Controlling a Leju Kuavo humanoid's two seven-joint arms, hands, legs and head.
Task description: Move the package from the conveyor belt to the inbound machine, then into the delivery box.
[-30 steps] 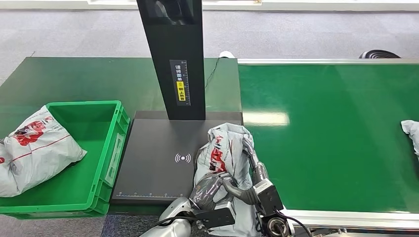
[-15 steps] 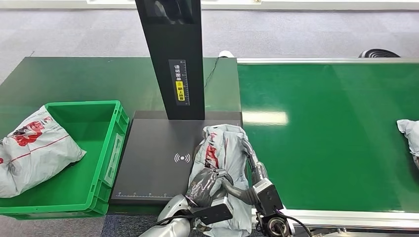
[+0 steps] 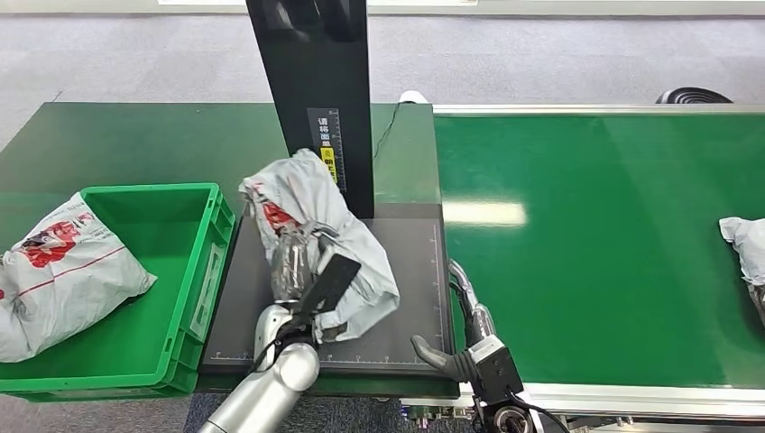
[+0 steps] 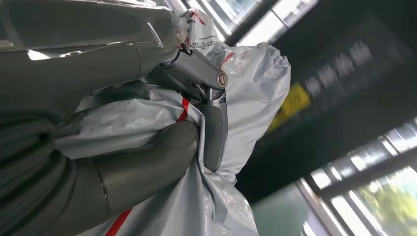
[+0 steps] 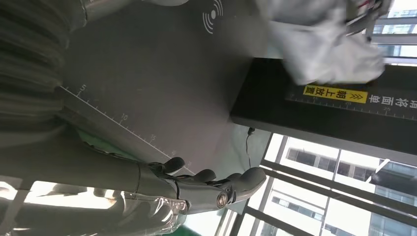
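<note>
A crumpled grey plastic package [image 3: 311, 225] with red print hangs over the black plate of the inbound machine [image 3: 410, 271], lifted toward the plate's left side in front of the machine's black post [image 3: 320, 99]. My left hand [image 3: 293, 262] grips it from below; the left wrist view shows thumb and fingers [image 4: 214, 128] clamped on the bag [image 4: 246, 78]. My right hand [image 3: 460, 311] stays at the plate's right front corner, fingers spread and holding nothing; its fingers [image 5: 216, 189] show in the right wrist view. The green delivery box [image 3: 153, 271] stands left of the plate.
A second grey package [image 3: 59, 271] leans over the green box's left wall. Another package [image 3: 744, 248] lies at the right edge of the green conveyor belt [image 3: 595, 244]. The green table [image 3: 153, 144] extends behind the box.
My left hand has raised the package off the plate's right front and carried it left and back, toward the box. My right hand is still open and stays near the plate's corner.
</note>
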